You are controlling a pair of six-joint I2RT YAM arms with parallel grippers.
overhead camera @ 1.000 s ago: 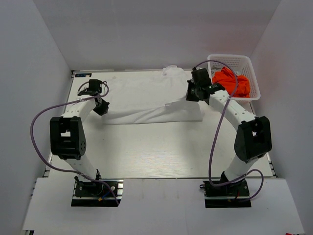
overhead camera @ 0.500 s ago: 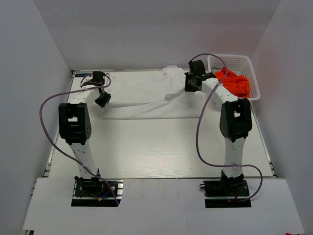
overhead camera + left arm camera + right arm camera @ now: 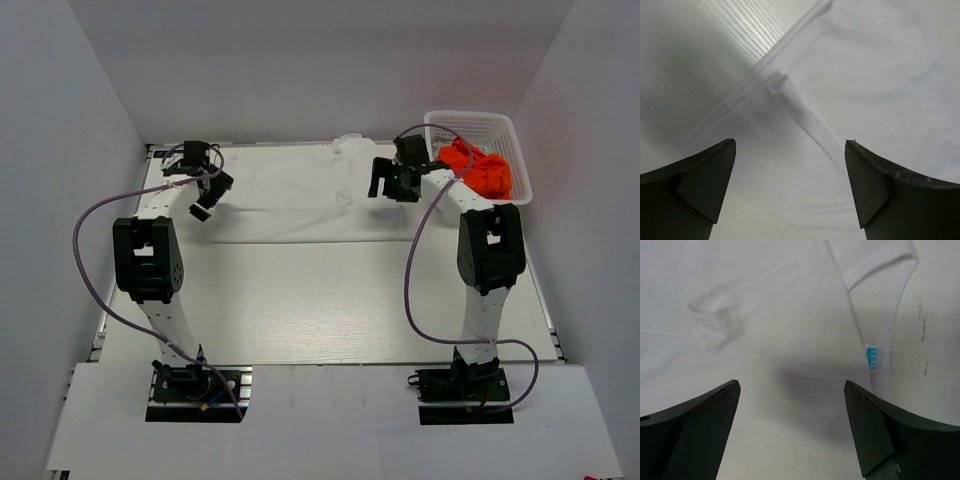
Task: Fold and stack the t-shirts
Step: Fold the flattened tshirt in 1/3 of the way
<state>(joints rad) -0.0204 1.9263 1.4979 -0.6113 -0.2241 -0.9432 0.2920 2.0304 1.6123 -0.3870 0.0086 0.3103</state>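
The white t-shirt [image 3: 300, 200] lies folded into a wide band across the far half of the table. Its left edge [image 3: 865, 75] shows below my left gripper [image 3: 790, 150], and its collar with a blue tag [image 3: 873, 357] shows in the right wrist view. My left gripper [image 3: 210, 197] hangs open over the shirt's left end with nothing between the jaws. Over the right end near the collar, my right gripper [image 3: 388, 188] is also open and empty [image 3: 790, 385]. The orange t-shirt [image 3: 476, 168] sits crumpled in the basket.
The white lattice basket [image 3: 470, 119] stands at the far right corner, just right of the right arm. Bare pale wood table [image 3: 320, 300] stretches from the shirt to the arm bases. White walls close in the left, far and right sides.
Both grippers carried the shirt's near edge toward the far side, then opened and let it go. The cloth now lies flat as a narrower band.
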